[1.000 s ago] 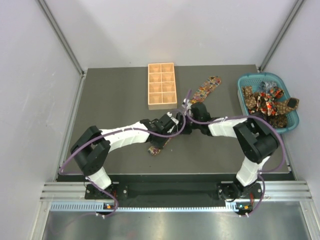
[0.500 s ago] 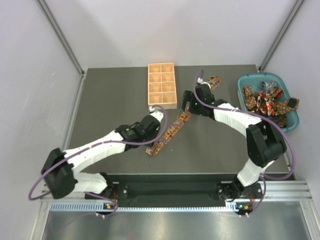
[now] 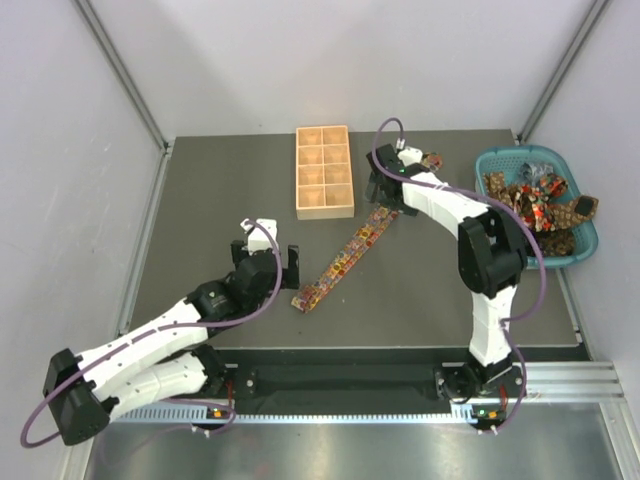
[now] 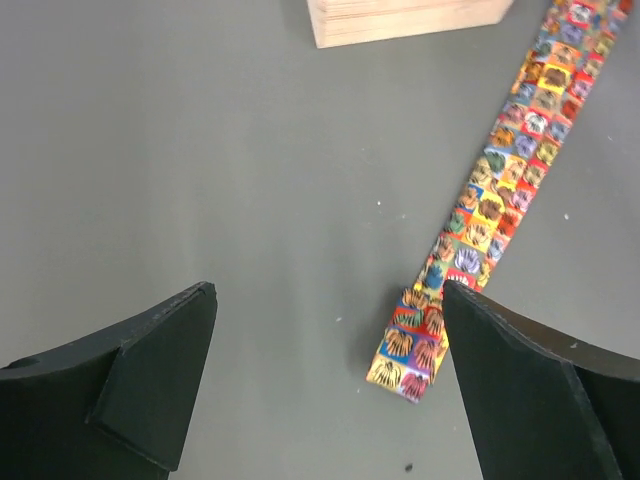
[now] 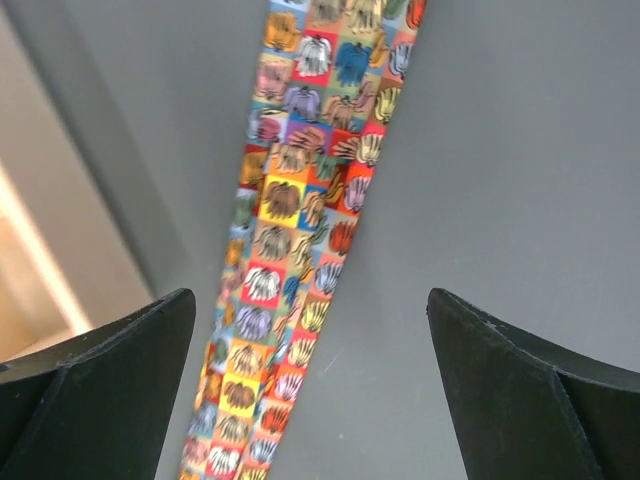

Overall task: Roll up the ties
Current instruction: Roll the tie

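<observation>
L claw wide open, empty, above table, just left of tie narrow end. R claw wide open, empty, over tie's far part nr tray. Tie flat, diagonal. Other ties in basket.

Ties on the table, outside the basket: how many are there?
1. The tie lies stretched diagonally, right of the wooden tray, partly under the right arm. The teal basket holds a tangled pile, uncountable.

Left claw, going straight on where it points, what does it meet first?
Likely bare table between the open left claw's fingers; the end of the tie lies just beside one finger.
</observation>
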`<state>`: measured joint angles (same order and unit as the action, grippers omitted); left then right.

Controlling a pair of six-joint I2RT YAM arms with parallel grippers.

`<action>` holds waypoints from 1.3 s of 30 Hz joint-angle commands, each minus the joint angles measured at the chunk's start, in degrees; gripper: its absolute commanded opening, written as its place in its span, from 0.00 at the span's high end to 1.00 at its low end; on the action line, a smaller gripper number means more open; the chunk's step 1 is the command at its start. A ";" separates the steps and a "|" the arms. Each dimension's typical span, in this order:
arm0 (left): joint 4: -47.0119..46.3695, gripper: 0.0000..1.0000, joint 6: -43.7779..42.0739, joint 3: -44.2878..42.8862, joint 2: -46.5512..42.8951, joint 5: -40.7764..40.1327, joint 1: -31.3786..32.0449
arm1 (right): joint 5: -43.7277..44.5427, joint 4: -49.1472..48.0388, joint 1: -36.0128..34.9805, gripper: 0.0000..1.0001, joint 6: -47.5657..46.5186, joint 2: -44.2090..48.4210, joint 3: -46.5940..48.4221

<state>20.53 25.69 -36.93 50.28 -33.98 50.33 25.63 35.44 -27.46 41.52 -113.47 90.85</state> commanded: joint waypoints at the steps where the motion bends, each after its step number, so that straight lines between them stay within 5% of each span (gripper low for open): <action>1: -3.40 0.01 2.96 -1.13 3.14 -3.47 -0.14 | 3.47 5.17 1.53 0.00 2.34 -2.80 4.77; 12: -7.70 0.01 -0.99 1.77 0.61 -1.97 -0.23 | 0.48 3.93 4.78 0.01 -0.48 -13.87 16.02; 21: -9.46 0.01 -1.61 2.83 1.05 -1.79 -0.23 | -0.76 3.23 6.72 0.11 -0.21 -18.36 17.78; 31: -10.95 0.01 -1.87 4.06 0.96 -0.92 -0.14 | -2.69 0.51 9.44 0.44 -3.11 -21.44 19.45; 39: -12.09 0.01 -2.14 4.58 2.01 -0.48 -0.14 | -7.96 -2.30 13.05 0.55 -4.95 -24.69 22.35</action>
<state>12.21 24.03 -32.71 51.81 -34.79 50.28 21.19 34.81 -16.80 37.89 -134.47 110.96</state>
